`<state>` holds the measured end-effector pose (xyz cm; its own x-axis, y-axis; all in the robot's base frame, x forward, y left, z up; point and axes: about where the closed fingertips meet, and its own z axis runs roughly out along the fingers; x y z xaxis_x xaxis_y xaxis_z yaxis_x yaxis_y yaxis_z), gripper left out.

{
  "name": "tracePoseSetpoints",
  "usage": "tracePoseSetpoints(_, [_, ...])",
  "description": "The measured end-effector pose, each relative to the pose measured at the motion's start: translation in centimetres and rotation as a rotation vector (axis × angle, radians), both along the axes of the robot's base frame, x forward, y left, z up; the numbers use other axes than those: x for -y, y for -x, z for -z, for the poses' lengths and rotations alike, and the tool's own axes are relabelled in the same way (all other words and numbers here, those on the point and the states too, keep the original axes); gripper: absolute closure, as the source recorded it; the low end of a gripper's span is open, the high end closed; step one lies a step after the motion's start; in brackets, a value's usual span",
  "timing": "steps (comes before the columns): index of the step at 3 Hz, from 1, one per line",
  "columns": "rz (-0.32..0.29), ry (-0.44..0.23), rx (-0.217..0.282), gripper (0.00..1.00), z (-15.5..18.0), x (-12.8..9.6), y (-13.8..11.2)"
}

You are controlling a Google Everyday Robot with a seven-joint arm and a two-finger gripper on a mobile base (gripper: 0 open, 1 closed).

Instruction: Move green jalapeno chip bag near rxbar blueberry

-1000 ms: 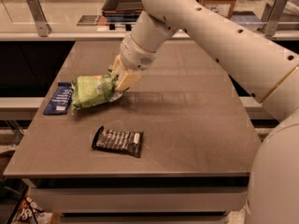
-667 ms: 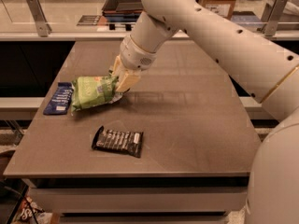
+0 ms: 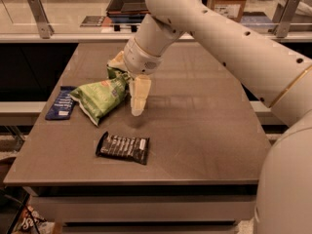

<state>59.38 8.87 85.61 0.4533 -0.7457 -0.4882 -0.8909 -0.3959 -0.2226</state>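
The green jalapeno chip bag [image 3: 100,97] lies on the brown table [image 3: 204,130], left of centre. Its left end almost touches the rxbar blueberry [image 3: 60,103], a flat blue wrapper near the table's left edge. My gripper [image 3: 127,79] is at the bag's right end and open. One cream finger [image 3: 139,95] points down to the table on the bag's right. The other finger [image 3: 116,62] sits behind the bag's top corner. The bag's right corner lies between them.
A black-wrapped bar with white lettering [image 3: 123,147] lies near the table's front, below the bag. My white arm [image 3: 229,38] reaches in from the upper right. A rail and a shelf with dark trays [image 3: 127,4] run behind the table.
The gripper's fingers have spread apart around the bag's right end. The bag stays where it was, beside the blue bar.
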Motion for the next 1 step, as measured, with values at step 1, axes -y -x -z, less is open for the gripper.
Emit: tracePoseSetpoints(1, [0.000,0.000,0.000,0.00,0.01,-0.01,0.00])
